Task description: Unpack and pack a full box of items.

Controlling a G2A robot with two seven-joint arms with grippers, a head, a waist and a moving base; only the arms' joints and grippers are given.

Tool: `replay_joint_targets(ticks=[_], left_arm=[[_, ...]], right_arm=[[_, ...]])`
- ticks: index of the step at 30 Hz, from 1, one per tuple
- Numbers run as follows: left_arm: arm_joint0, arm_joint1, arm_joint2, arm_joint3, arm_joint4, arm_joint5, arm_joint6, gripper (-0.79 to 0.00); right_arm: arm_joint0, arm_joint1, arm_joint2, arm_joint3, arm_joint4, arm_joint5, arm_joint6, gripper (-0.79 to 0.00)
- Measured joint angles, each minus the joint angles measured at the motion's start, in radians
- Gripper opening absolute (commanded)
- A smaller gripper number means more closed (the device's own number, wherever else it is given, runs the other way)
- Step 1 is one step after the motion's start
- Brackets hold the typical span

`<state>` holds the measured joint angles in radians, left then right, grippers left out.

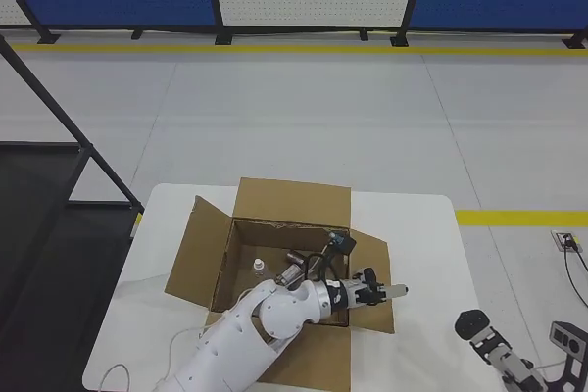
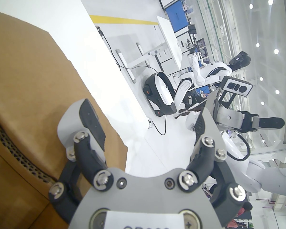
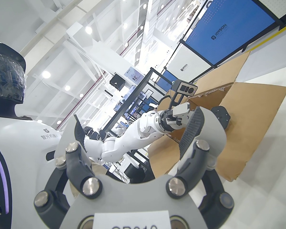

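Top view: left hand, spread apart and empty, over the box's side flap on the desk; right hand, likewise apart, well clear

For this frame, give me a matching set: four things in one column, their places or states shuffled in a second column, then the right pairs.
Things
1. box
2. left end effector
3. right end effector
4. small white item

Places or states
A. lying inside the box
B. open, empty, off to the side, away from the box
C. standing on the table, flaps spread open
D. open, empty, over the box's side flap

Pairs: 1-C; 2-D; 3-B; 4-A
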<state>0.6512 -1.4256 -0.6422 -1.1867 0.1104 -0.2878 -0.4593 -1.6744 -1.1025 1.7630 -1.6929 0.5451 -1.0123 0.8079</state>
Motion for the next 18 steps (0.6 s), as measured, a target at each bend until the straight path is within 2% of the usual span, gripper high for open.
replay_joint_targets(ticks=[12, 18], left_arm=[[0.013, -0.018, -0.022, -0.021, 0.033, 0.037, 0.022, 0.0], [0.048, 0.003, -0.108, -0.081, 0.067, -0.011, 0.064, 0.0]], right_arm=[[0.016, 0.017, -0.009, 0.013, 0.008, 0.0, 0.0, 0.0], [0.039, 0.006, 0.023, 0.065, 0.056, 0.0, 0.0, 0.0]])
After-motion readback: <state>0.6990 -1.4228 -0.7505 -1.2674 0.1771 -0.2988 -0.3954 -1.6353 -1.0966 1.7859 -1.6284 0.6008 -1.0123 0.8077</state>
